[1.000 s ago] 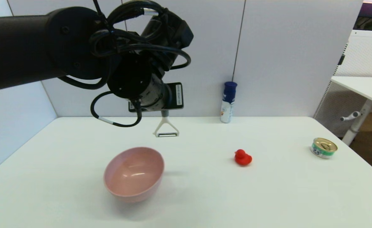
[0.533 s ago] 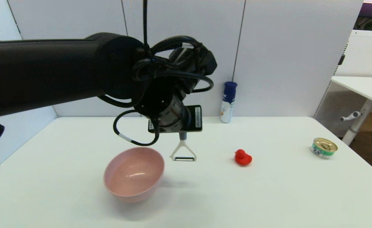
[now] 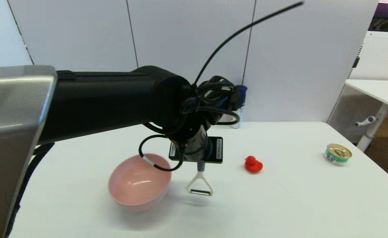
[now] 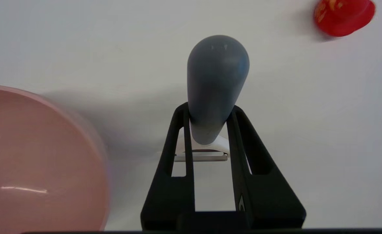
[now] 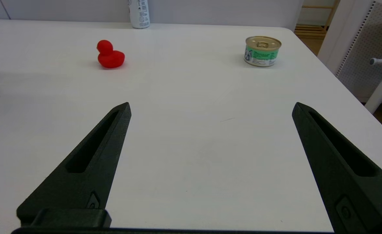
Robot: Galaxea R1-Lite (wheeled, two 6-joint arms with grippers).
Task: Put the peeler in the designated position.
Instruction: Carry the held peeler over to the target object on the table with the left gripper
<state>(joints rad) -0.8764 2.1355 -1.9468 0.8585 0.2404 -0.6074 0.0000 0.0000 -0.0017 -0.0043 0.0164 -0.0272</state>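
Head view | left gripper [image 3: 201, 165] jaws pinching peeler [image 3: 199, 185] by its grey handle, blade down just above tabletop [image 3: 280, 205], between pink bowl [image 3: 137, 181] and red duck [image 3: 253, 164] | right gripper [image 5: 210, 110] jaws spread, parked.

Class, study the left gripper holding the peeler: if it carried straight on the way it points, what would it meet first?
Probably bare white table: the left gripper points down, peeler head lowest, between pink bowl and red duck.
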